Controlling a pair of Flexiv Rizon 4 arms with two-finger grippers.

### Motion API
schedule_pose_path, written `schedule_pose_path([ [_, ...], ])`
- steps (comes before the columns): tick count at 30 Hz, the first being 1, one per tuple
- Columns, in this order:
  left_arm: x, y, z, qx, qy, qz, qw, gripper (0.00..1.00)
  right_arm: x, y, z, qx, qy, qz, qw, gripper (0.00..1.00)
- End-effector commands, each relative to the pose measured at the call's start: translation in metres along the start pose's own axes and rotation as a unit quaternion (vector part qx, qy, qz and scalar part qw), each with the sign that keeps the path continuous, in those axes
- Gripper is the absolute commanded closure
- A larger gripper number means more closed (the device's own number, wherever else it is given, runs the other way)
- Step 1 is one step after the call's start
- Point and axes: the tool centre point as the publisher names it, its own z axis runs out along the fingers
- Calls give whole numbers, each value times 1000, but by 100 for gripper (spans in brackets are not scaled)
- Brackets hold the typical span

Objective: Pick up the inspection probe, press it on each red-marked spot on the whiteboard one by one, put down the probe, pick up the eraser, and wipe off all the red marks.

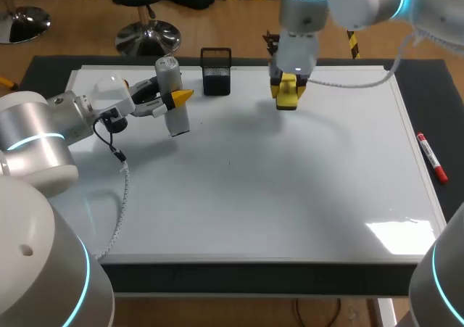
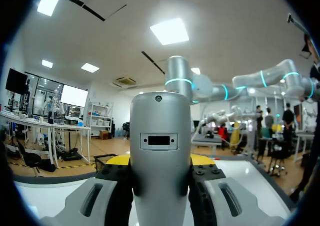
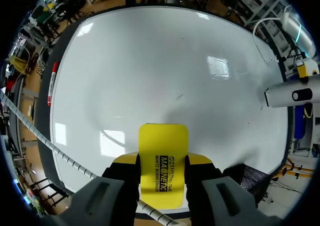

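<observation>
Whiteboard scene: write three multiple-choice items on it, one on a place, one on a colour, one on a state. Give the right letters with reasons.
1. Where does the red marker lie?
A. on the dark table top, beside the whiteboard's right edge
B. at the whiteboard's middle
C. at the whiteboard's near edge

2. What colour is the eraser in the right pincer?
A. blue
B. green
C. yellow

3. What state is the left pincer in?
A. open and empty
B. shut on the inspection probe
C. shut on the red marker

1 A: the head view shows it off the board, on the dark surface.
2 C: the right wrist view shows a yellow block between the fingers.
3 B: the left wrist view shows both fingers against the silver probe.
</observation>
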Motion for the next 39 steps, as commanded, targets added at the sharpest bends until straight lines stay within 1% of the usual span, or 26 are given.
schedule_pose_path([
  [1,0,0,1,1,-2,1,1000,100,-7,-19,3,-33,9,-2,999,100],
  [10,0,0,1,1,-2,1,1000,100,-11,-48,12,-41,5,-6,999,100],
  [21,0,0,1,1,-2,1,1000,100,-16,-73,27,-52,0,-12,999,100],
  [27,0,0,1,1,-2,1,1000,100,-15,-84,29,-56,3,-15,998,100],
  [34,0,0,1,1,-2,1,1000,100,-15,-93,32,-61,3,-13,998,100],
  [36,0,0,1,1,-2,1,1000,100,-14,-93,35,-64,1,-10,998,100],
  [38,0,0,1,1,-2,1,1000,100,-13,-92,39,-68,-11,-6,998,100],
  [39,0,0,1,1,-2,1,1000,100,-13,-92,42,-68,-9,-3,998,100],
])
